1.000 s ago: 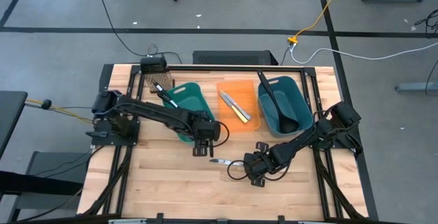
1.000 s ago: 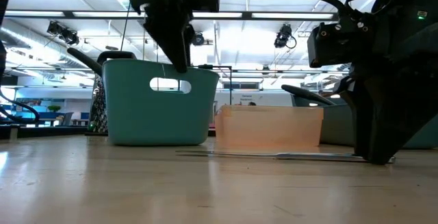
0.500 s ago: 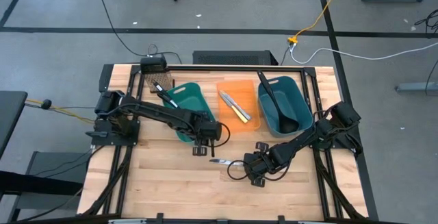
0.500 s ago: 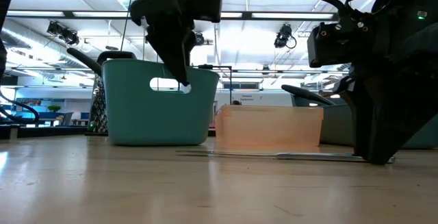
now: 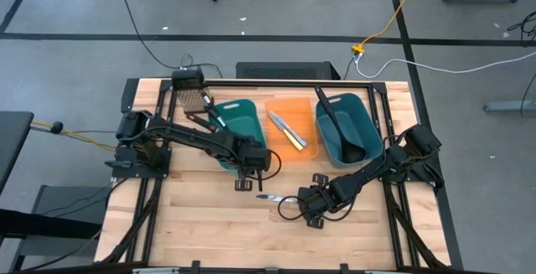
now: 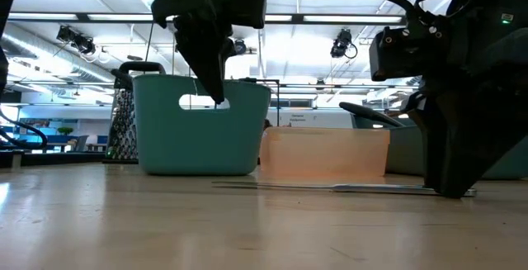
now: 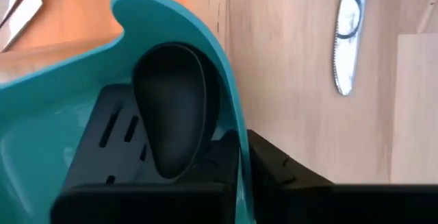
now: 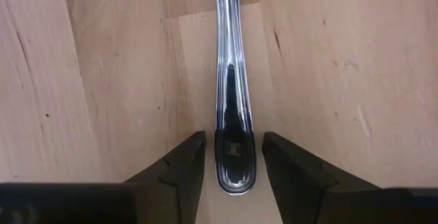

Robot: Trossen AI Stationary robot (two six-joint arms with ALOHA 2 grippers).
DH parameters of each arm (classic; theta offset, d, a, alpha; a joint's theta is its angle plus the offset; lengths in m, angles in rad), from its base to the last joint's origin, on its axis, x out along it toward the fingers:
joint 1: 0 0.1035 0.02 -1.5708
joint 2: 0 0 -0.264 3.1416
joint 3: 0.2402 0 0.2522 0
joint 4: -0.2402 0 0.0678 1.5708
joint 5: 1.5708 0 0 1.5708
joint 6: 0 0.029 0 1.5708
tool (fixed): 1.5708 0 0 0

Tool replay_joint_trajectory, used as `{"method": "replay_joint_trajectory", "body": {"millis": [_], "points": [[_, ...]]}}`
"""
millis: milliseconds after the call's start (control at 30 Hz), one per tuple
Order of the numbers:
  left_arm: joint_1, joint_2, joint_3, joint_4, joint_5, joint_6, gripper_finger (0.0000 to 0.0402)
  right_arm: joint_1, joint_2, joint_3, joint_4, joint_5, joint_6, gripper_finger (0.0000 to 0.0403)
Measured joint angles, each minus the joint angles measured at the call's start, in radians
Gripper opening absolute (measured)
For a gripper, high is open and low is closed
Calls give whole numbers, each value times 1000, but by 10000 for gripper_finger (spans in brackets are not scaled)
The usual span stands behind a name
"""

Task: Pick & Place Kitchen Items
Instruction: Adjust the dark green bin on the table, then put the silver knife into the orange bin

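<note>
Utensils of the task lie around one landmark, the shallow orange rectangular bin (image 5: 293, 130) at the middle of the wooden table (image 5: 209, 224). Inside this orange bin rest a yellow-handled knife (image 5: 294, 139) and a slim silver knife (image 5: 279, 123) beside it. To the left of the orange bin stands a teal plastic bin (image 5: 239, 127); it holds a black slotted spatula (image 7: 113, 142) and a black ladle bowl (image 7: 170, 107), and their handles, one red-marked, lean out over its far corner. To the right of the orange bin, another teal bin (image 5: 343, 127) contains a black ladle (image 5: 339, 131).

The left gripper (image 5: 244, 176) is at the near wall of the left teal bin; its dark fingers (image 7: 274, 172) are clamped on that rim, one inside and one outside.

In front of the orange bin, a slim silver table knife (image 5: 270, 197) lies flat on the wood. The right gripper (image 8: 229, 159) is low at the handle end of this knife, with its fingers (image 8: 185, 162) standing apart on both sides of the handle, just beside it and not pressing it.
</note>
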Motion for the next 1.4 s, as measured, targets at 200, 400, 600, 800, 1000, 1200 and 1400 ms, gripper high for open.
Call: {"method": "replay_joint_trajectory", "body": {"millis": [200,400,600,800,1000,1200,1400], "points": [[-15,0,0,-1,22,-11,12,0,0,0,0,0,-1,162],[-42,-1,2,-25,64,-11,14,0,0,0,0,0,-4,162],[-47,0,1,-39,66,-29,23,0,0,0,1,0,-6,162],[-45,0,0,-30,65,-37,21,0,0,0,2,0,-6,162],[-45,1,0,-27,64,-37,78,0,0,0,3,0,-6,162],[-45,0,0,-36,33,-36,158,0,0,0,3,0,-6,162],[-46,-2,62,-127,24,-37,216,0,0,0,4,0,-6,162]]}}
